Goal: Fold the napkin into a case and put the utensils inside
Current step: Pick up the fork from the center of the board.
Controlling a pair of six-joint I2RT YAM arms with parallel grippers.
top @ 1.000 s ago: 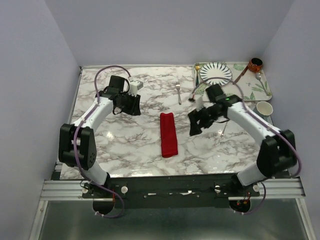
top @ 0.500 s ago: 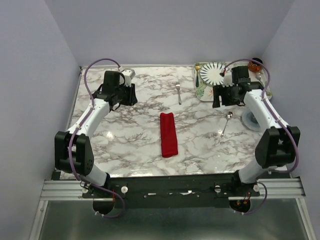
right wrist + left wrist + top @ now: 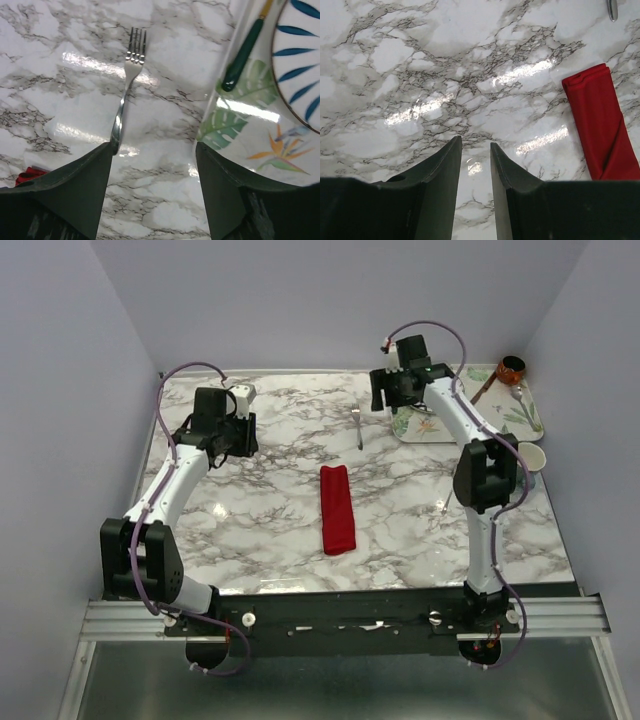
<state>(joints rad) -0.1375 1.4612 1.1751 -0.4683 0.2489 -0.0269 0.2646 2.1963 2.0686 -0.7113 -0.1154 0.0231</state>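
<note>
Desk [image 3: 250,540]: marble, nothing on it disturbed; right arm [image 3: 450,425] has swung within the last second from mid-desk to the far side; left arm [image 3: 165,485] has drawn back to the far left. The napkin, already folded into the case [image 3: 337,508], lies mid-desk, untouched. Right tool [image 3: 154,147] now hovers above the fork [image 3: 129,85], jaws wide and empty, tray [image 3: 225,125] just beside. Left tool [image 3: 475,141]: narrow gap, holding nothing. Judgement: folding looks done; fork pickup is next.
</note>
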